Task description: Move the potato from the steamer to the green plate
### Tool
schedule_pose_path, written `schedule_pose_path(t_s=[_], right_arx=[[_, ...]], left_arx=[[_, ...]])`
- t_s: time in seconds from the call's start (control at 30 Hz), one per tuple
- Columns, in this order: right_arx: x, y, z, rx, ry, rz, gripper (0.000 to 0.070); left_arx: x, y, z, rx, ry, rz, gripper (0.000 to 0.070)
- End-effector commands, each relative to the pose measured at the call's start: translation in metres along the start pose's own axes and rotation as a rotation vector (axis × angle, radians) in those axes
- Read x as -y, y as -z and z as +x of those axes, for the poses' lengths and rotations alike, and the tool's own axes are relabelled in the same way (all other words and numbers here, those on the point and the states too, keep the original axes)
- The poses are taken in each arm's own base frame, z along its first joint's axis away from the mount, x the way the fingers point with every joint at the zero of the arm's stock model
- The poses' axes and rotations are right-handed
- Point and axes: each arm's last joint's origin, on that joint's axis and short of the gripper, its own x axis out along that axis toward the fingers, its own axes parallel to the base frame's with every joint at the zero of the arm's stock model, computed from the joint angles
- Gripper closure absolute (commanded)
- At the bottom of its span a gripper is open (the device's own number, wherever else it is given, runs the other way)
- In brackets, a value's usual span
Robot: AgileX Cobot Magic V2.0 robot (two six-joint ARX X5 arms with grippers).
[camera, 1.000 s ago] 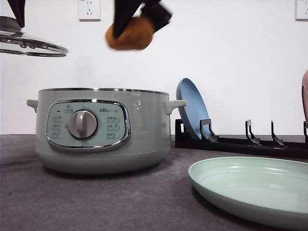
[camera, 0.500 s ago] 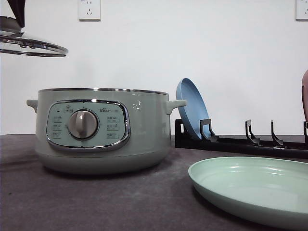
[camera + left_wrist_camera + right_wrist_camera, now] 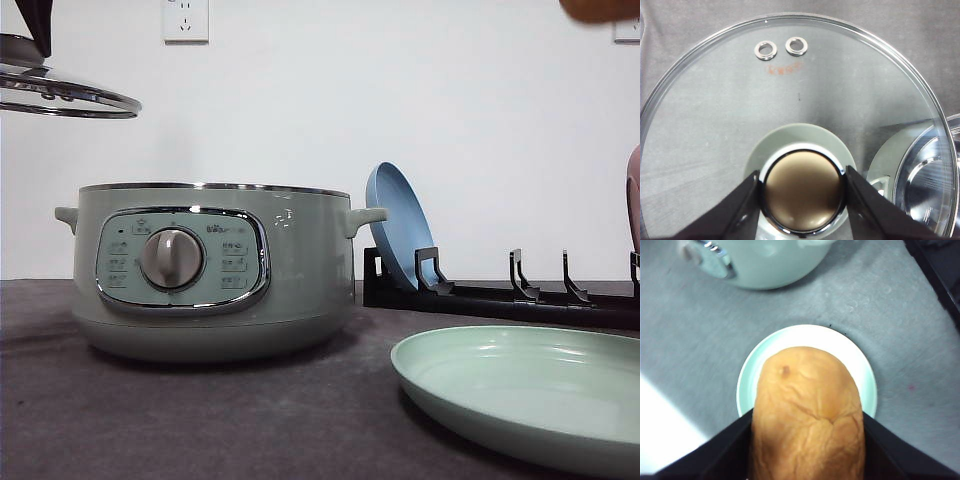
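The potato (image 3: 807, 410), an orange-brown wrinkled lump, is clamped between the black fingers (image 3: 715, 455) of my right gripper (image 3: 807, 414). It hangs high over the pale green plate (image 3: 805, 337). From the front, only the potato's underside (image 3: 600, 8) peeks in at the top right, well above the green plate (image 3: 530, 395). The sage-green steamer (image 3: 210, 270) stands open at the left. My left gripper (image 3: 801, 172) is shut on the knob (image 3: 802, 192) of the glass lid (image 3: 60, 95), holding it up and to the left of the pot.
A black dish rack (image 3: 500, 295) stands behind the green plate with a blue plate (image 3: 400, 225) upright in it. A pinkish object (image 3: 633, 195) pokes in at the right edge. Grey cloth covers the table (image 3: 200, 420).
The potato, held above the steamer a second ago, rose out of view and now shows at the top right, above the green plate. The lid has stayed still.
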Motion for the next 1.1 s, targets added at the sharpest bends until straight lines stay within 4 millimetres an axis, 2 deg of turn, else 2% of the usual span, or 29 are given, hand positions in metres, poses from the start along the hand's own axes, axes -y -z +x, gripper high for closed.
schedule_pose_path(t_s=[0.0,0.3,0.47,0.6,0.8,1.07], right_arx=[[0.001,0.009,0.016,-0.003,-0.002,0.077,0.0424],[0.008,0.051,0.097,-0.056,0.002,0.191,0.0424],[0.011,0.064,0.131,-0.036,0.000,0.230,0.0424],[0.013,0.061,0.146,-0.018,-0.002,0.233,0.0424],[0.015,0.062,0.166,-0.094,-0.003,0.242,0.0424],[0.016,0.063,0.177,-0.126,-0.002,0.243,0.0424]], left_arx=[[-0.001,-0.005,-0.024,0.106,-0.002,-0.006,0.0700],[-0.001,-0.005,-0.024,0.107,-0.002,-0.006,0.0700],[-0.001,-0.005,-0.024,0.107,-0.002,-0.006,0.0700],[-0.001,-0.005,-0.024,0.107,-0.002,-0.006,0.0700],[-0.001,-0.005,-0.024,0.107,-0.002,-0.007,0.0700],[-0.001,-0.005,-0.024,0.107,-0.002,-0.007,0.0700]])
